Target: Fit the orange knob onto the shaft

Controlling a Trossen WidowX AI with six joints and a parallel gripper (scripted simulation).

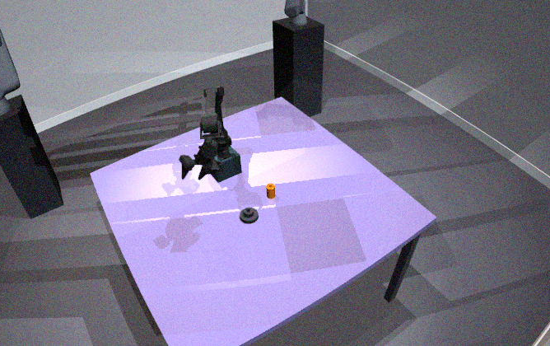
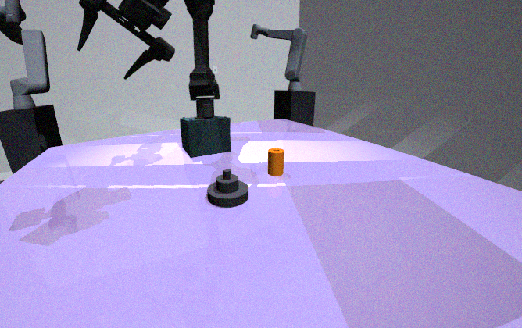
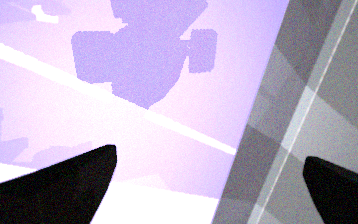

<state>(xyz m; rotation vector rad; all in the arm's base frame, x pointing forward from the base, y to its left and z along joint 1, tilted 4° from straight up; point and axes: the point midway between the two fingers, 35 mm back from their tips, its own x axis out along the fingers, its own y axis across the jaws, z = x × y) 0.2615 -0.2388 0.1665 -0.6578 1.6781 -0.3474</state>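
The orange knob (image 1: 270,191) (image 2: 276,162) stands upright on the table, with its hole facing up. The round dark pedestal (image 1: 249,217) (image 2: 227,198) stands a short way from it, to its left and nearer the camera in the exterior view. Its short shaft (image 2: 227,173) points up and is bare; its flat side cannot be made out. My gripper (image 1: 191,178) (image 2: 101,64) (image 3: 208,159) is open and empty. It hangs high above the table, left of both the knob and the pedestal. Neither of them shows in the wrist view.
The tabletop (image 1: 226,266) (image 2: 173,265) carries the arm's teal base block (image 1: 229,166) (image 2: 205,136), which stands behind the pedestal. Two grey arms on black plinths (image 1: 21,159) (image 1: 297,64) stand beyond the table. The table's edge crosses the wrist view.
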